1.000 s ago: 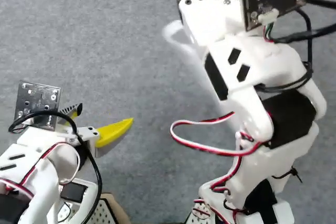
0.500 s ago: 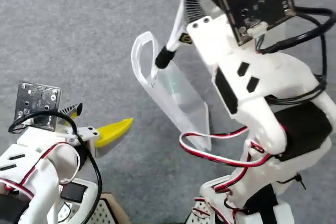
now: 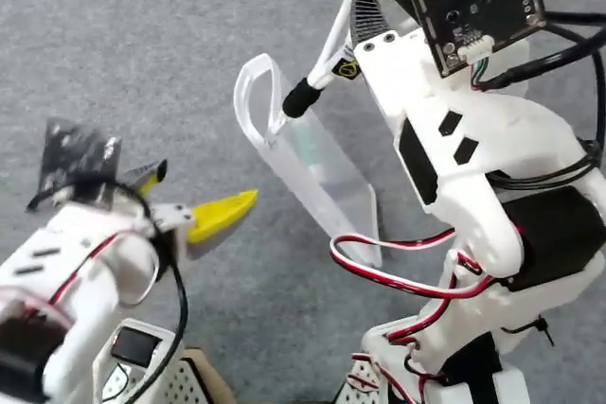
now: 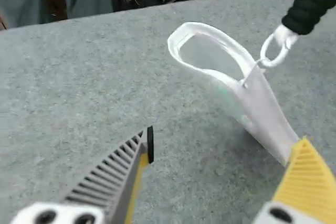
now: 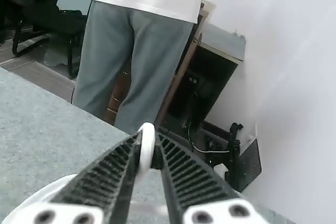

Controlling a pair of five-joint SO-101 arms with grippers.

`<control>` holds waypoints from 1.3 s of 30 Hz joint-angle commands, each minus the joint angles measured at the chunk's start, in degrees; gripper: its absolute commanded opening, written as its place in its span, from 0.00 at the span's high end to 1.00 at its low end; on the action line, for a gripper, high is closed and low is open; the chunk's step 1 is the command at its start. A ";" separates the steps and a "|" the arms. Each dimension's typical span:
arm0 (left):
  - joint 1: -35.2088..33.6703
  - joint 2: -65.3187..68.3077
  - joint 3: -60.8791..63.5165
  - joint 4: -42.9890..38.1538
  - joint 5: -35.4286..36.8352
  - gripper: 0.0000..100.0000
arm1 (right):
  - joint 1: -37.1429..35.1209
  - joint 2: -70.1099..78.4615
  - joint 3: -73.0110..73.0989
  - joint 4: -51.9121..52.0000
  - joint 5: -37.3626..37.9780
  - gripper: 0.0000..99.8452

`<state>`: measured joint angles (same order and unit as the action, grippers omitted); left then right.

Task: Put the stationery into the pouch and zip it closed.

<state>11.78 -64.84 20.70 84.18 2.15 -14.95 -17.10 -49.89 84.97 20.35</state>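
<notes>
Pouch (image 3: 317,172) — light, limp, probably slippery — held up by its zip ring (image 4: 273,51) in the clamped right gripper (image 5: 149,148); left gripper (image 4: 226,148) beside it gapes empty; the stiffer rim (image 4: 210,76) looks the firmest hold.

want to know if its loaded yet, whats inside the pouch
Through the clear wall of the pouch a faint greenish shape shows inside; what it is cannot be told. A cable covers its lower edge.

Clear pouch (image 3: 327,177) (white-edged), grey table (image 3: 142,63)
</notes>
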 commanded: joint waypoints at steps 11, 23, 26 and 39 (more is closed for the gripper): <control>2.86 12.22 -13.32 0.35 8.79 0.60 | 0.70 -6.99 -2.07 0.97 0.09 0.99; 14.02 12.92 -13.67 2.64 8.79 0.60 | 5.71 -0.66 -1.98 -6.33 -2.64 0.99; 14.11 12.92 -13.93 2.64 8.79 0.60 | 6.59 2.51 -1.98 -6.59 -2.64 0.99; 15.43 12.84 -11.47 0.09 8.26 0.60 | 6.42 9.98 -2.51 -7.91 -3.16 0.99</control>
<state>26.90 -52.09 8.57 86.64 10.68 -9.14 -6.02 -50.42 78.11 17.71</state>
